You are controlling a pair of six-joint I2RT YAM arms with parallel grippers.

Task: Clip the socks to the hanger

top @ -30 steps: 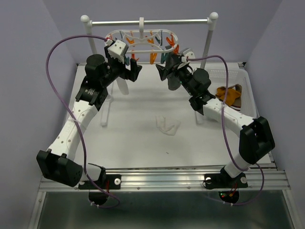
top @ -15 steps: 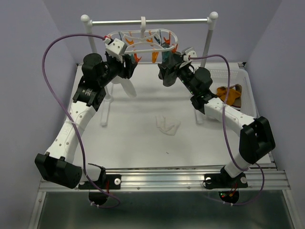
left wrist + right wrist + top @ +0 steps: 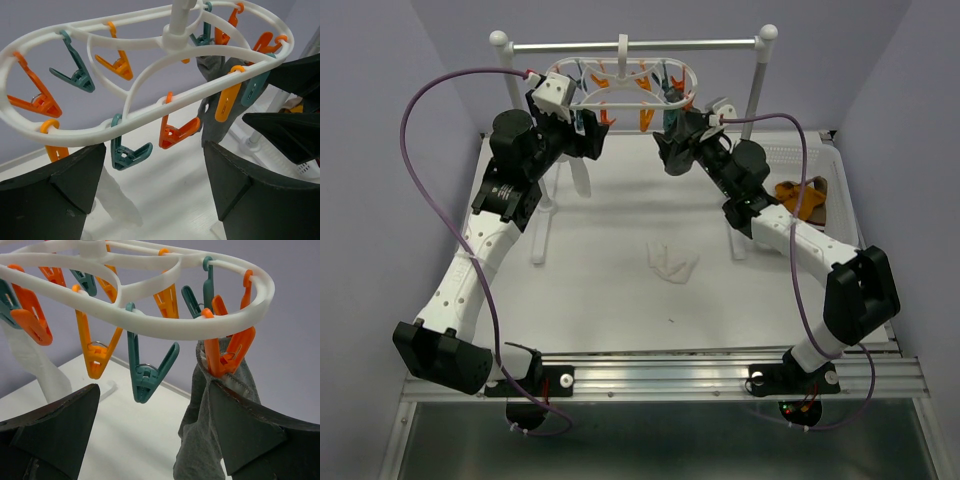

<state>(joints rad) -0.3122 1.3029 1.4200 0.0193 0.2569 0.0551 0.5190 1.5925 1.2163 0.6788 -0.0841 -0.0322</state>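
**Op:** Where are the socks?

**Eng:** Split up. A grey sock (image 3: pixel 212 435) hangs from an orange clip (image 3: pixel 227 352) at the right end of the hanger (image 3: pixel 174 36). A white sock (image 3: pixel 582 178) hangs below its left end, but the clip holding it is hidden. The loose white socks (image 3: pixel 671 263) lie mid-table (image 3: pixel 620 220). The mustard and brown socks (image 3: pixel 802 200) sit in the basket (image 3: pixel 775 155), far right.

**Op:** Pincers?

**Eng:** Both are up under the hanger, spread wide, nothing held. Your left pincer (image 3: pixel 154 150) is under the left end, just beside the white sock. Your right pincer (image 3: pixel 154 385) is under the right end. A free teal clip (image 3: pixel 147 372) dangles between its jaws, and the grey sock is just beside one finger.

**Op:** Next pick?

**Eng:** My call is the loose white socks. From both pincers they lie down and back toward the bases, well apart from the hanger. In the top view they sit almost straight below your right pincer, so the right arm is nearer. The basket is also on its side.

**Op:** Axis?

**Eng:** It looks roughly left-right across the table, on a slight slant. They overlap and I can't tell which is on top. Set the jaws across that line before you drop.
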